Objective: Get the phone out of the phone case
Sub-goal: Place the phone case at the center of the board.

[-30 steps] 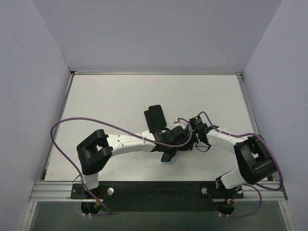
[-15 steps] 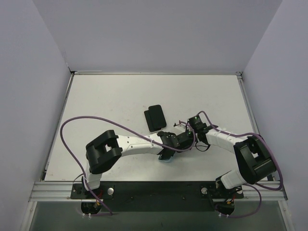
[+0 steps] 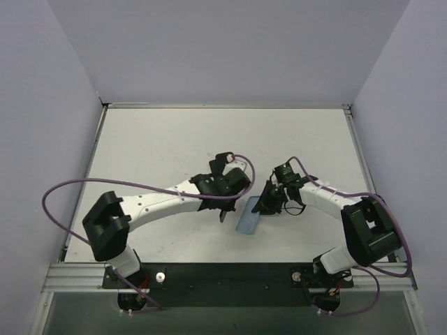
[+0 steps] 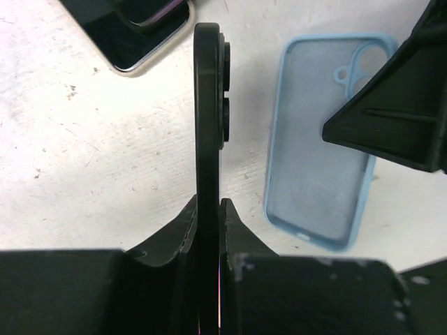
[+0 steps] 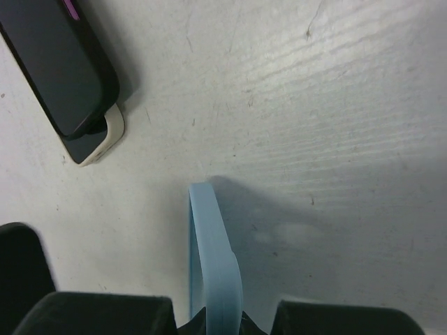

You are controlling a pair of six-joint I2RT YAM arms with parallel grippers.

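The phone (image 4: 207,105) is clamped edgewise by the left hand (image 4: 208,209), held clear of the empty case (image 4: 318,139) anchored in the right hand (image 5: 218,319).

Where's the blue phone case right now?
Top view: the empty blue phone case rests on the table, front of centre, its right long side pinched by the right gripper.

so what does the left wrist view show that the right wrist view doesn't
Only the left wrist view: the black phone held edge-on in the left gripper, and the blue case showing its empty inside with the camera cut-out. Only the right wrist view: the case's rim seen edge-on, pinched in the right gripper. Both: the case, and a pale-edged phone lying on the table.
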